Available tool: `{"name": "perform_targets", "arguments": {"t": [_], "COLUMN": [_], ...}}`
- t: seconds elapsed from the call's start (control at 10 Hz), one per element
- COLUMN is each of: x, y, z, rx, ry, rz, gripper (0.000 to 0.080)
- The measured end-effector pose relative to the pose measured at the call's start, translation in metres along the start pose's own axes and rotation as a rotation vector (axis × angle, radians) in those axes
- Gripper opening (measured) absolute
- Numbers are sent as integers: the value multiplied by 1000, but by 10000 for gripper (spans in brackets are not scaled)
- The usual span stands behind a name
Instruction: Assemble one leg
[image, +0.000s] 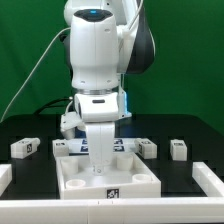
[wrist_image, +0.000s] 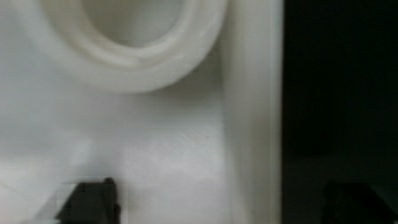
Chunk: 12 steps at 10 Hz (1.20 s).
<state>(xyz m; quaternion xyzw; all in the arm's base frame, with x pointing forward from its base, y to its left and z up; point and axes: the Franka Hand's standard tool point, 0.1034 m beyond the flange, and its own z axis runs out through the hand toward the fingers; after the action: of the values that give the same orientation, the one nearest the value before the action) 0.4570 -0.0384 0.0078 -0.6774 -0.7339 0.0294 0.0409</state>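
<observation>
The large white square tray lies at the front centre of the black table. My gripper reaches straight down to it. In the wrist view the tray's floor fills the left of the picture, with a round hole and a raised wall. The two dark fingertips stand wide apart, one over the tray's floor and one over the black table, with the wall between them. My gripper is open and holds nothing. Small white legs with tags lie on the table: two at the exterior view's left, two at its right.
The marker board lies behind the tray, partly hidden by it. White blocks sit at the exterior view's far left edge and far right edge. A green wall stands behind the table.
</observation>
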Motion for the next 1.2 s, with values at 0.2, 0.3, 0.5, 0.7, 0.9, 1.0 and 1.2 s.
{"name": "perform_targets", "arguments": {"t": [0.2, 0.3, 0.5, 0.7, 0.9, 1.0, 1.2], "x": [0, 0, 0, 0, 0, 0, 19], "y": [0, -1, 2, 2, 2, 2, 5], "z": [0, 0, -1, -1, -1, -1, -1], "rx": [1, 1, -11, -12, -13, -13, -14], "ry": [0, 0, -1, -1, -1, -1, 6], "rz": [0, 0, 0, 0, 0, 1, 76], "gripper": [385, 188, 67, 67, 67, 67, 67]}}
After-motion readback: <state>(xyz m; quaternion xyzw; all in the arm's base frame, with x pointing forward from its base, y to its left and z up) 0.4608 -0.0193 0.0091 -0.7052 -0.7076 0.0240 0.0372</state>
